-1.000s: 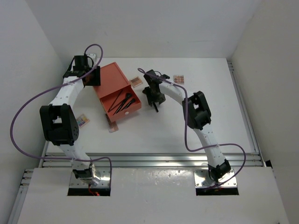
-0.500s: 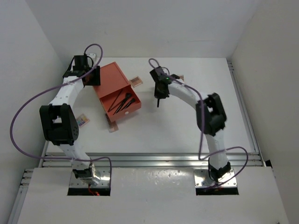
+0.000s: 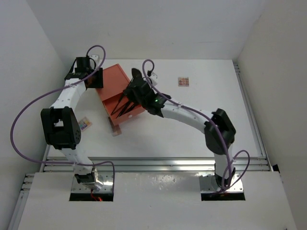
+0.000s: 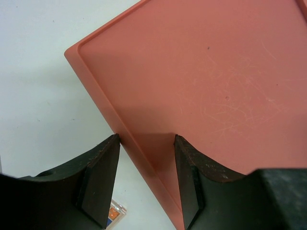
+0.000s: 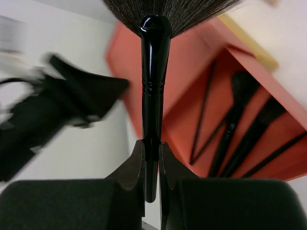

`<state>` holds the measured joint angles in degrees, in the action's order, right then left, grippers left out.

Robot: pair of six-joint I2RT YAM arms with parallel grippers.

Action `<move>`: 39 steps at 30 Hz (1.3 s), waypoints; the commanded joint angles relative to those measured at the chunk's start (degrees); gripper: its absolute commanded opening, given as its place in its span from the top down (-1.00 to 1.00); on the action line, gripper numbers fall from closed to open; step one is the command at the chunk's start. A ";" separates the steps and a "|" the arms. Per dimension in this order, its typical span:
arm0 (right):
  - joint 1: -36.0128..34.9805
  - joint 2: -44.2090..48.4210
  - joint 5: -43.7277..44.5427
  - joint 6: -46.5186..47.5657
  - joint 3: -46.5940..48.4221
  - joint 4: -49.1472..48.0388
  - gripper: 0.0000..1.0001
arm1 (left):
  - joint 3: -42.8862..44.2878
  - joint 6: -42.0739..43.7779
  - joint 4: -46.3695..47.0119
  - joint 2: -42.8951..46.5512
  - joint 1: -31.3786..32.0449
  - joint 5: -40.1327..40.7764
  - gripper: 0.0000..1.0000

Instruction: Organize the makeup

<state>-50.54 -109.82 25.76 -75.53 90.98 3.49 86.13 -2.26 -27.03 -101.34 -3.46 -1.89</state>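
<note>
several palettes (image 3: 183, 81) around box (image 3: 112, 79), fan brush (image 5: 154, 86) above drawer (image 5: 189, 112)

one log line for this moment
left gripper: open, straddling box edge | right gripper: shut on fan brush, near open drawer | drawer: brushes inside | fan brush: not yet released

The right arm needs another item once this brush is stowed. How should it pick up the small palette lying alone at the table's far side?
Come down from above and pinch the palette across two opposite edges. It lies flat on the table with nothing touching it, so only its thin sides offer a hold; a sideways approach would probably push it.
</note>
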 commanded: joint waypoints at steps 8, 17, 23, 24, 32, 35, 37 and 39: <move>-0.87 -7.51 0.69 -7.80 6.31 4.33 1.00 | 0.88 -0.99 -0.31 1.32 -0.67 -0.92 -0.08; -1.75 -12.52 -7.39 -17.73 9.99 9.96 1.00 | 0.88 -0.99 -0.31 1.32 -0.67 -0.92 -0.08; -2.45 -12.61 -7.57 -17.90 9.39 11.01 1.00 | 0.88 -0.99 -0.31 1.32 -0.67 -0.92 -0.08; -2.45 -12.70 -7.83 -18.68 9.22 10.84 1.00 | 0.88 -0.99 -0.31 1.32 -0.67 -0.92 -0.08; -2.37 -13.49 -10.38 -17.11 10.00 9.96 0.72 | 0.88 -0.99 -0.31 1.32 -0.67 -1.45 -0.08; -2.37 -14.37 -11.69 -16.15 11.41 10.14 0.20 | 0.88 -0.99 -0.31 1.32 -0.67 -1.45 -0.08; -2.37 -14.28 -11.96 -14.83 11.76 9.79 -0.07 | 0.88 -0.99 -0.31 1.32 -0.67 -1.45 -0.08; -2.19 -13.93 -12.05 -11.85 12.29 8.39 -0.35 | 0.88 -0.99 -0.31 1.32 -0.67 -1.45 -0.08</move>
<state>-52.75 -123.92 14.70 -90.85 100.90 13.50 86.15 -2.31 -27.00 -101.34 -3.49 -2.20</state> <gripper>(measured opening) 0.647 0.543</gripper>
